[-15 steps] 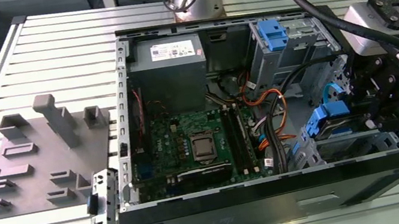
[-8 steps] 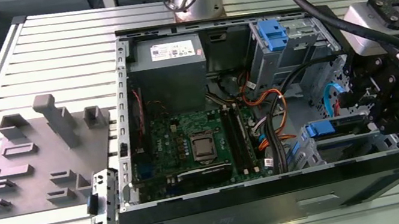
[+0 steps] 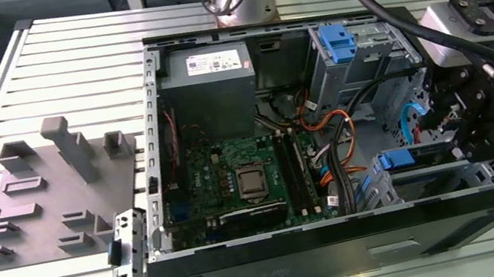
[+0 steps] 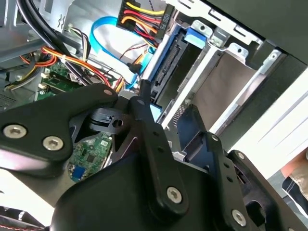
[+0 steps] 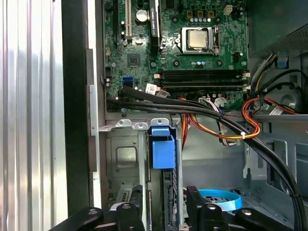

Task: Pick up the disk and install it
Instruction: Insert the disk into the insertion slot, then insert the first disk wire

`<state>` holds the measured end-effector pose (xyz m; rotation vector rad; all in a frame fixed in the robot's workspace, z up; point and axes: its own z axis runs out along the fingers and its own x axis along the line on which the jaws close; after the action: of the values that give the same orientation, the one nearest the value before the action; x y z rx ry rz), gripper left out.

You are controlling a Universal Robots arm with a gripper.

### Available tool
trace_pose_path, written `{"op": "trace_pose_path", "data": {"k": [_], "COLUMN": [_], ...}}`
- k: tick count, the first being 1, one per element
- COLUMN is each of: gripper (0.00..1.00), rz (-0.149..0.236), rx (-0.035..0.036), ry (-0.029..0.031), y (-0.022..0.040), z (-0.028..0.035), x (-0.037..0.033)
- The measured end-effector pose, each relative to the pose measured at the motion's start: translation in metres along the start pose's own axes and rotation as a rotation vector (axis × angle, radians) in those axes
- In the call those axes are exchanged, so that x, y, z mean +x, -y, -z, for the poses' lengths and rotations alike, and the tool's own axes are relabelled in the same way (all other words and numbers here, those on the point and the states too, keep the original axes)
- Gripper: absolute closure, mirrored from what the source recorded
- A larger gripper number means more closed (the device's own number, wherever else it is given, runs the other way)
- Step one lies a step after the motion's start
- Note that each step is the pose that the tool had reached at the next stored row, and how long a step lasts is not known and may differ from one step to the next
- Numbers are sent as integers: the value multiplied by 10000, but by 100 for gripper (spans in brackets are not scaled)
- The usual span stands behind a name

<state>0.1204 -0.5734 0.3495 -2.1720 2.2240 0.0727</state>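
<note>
1. I am looking into an open computer case (image 3: 346, 246) that lies on its side on a slotted metal table (image 3: 63, 64).
2. The disk (image 4: 161, 62) stands on edge inside the lower drive bay (image 5: 122, 159), at the case's corner on the exterior view's right. Its blue carrier frame runs along the bay's metal wall.
3. The gripper (image 5: 165, 197) sits over the disk's outer end, astride it. I cannot tell whether it is clamped on the disk or resting loose.
4. Step in hand, as I judge it: the install. The pick-up looks done, since the disk is already in the bay rather than on the table.
5. The next move calls for keeping the disk square to the bay and clear of the black cable bundle (image 5: 202, 108) just beyond it.
6. Counts:
   - one disk and one gripper
   - one power supply (image 3: 207, 77) and one processor (image 5: 197, 39)
   - one blue carrier (image 3: 337, 44) in the upper bay
   - one grey fixture plate (image 3: 40, 218) on the table beside the case
</note>
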Motion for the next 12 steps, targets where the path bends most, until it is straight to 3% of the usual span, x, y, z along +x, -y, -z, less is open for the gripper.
{"op": "trace_pose_path", "data": {"k": [3,12], "gripper": [51,51], "rz": [36,48], "rx": [56,62], "ry": [0,-20], "y": [-1,-1], "z": [-20,-4], "x": [-20,-25]}}
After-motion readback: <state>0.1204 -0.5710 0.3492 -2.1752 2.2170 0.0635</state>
